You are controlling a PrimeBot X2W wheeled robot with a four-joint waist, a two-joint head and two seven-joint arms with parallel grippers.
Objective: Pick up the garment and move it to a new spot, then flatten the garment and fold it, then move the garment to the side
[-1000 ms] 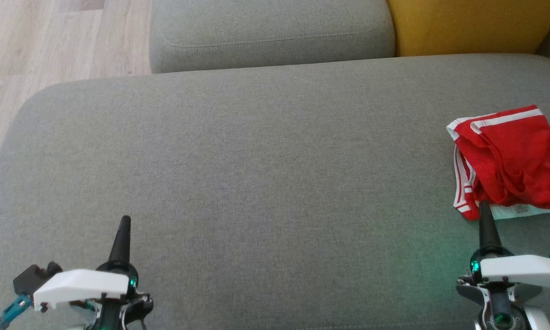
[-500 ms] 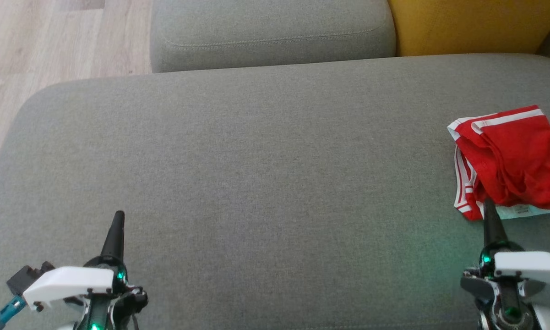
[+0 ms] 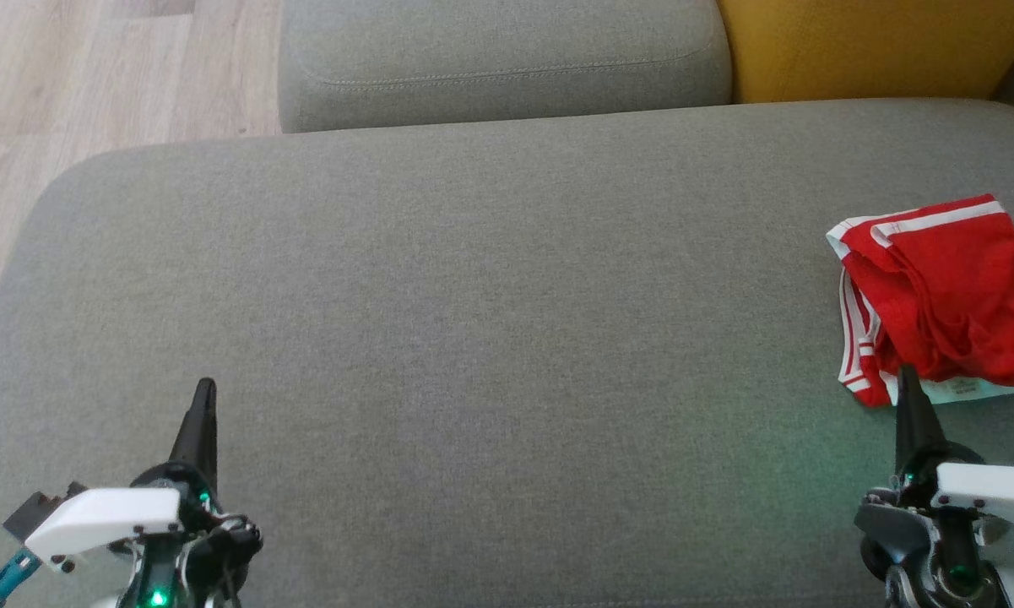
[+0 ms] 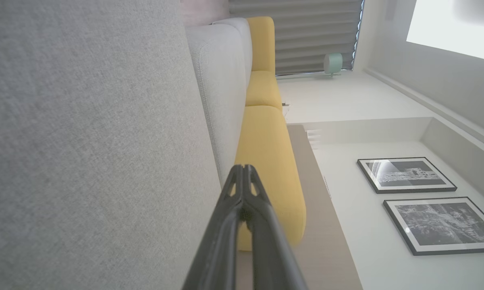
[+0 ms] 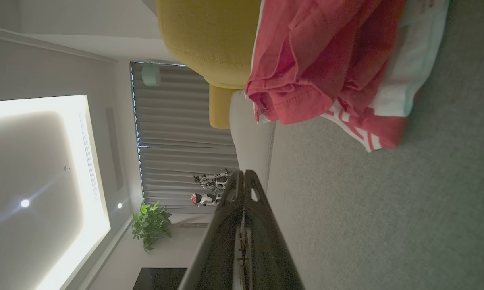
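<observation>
The garment (image 3: 946, 287) is a red piece with white stripes, lying crumpled at the right edge of the grey sofa seat (image 3: 490, 321); a pale label shows at its near edge. In the right wrist view the garment (image 5: 326, 60) lies ahead of my fingers. My right gripper (image 3: 906, 382) is shut and empty, its tip at the garment's near edge. At the lower left my left gripper (image 3: 205, 390) is shut and empty over bare seat. Both wrist views show the fingertips pressed together: left gripper (image 4: 242, 169), right gripper (image 5: 242, 174).
A grey back cushion (image 3: 498, 59) and a yellow cushion (image 3: 870, 46) stand behind the seat. Wooden floor (image 3: 67, 76) lies beyond the seat's left end. Framed pictures (image 4: 407, 175) hang on the wall.
Both grippers have edged toward the top of the head view, the left one also drifting left. The right tip is still at the garment's edge. The garment has not moved.
</observation>
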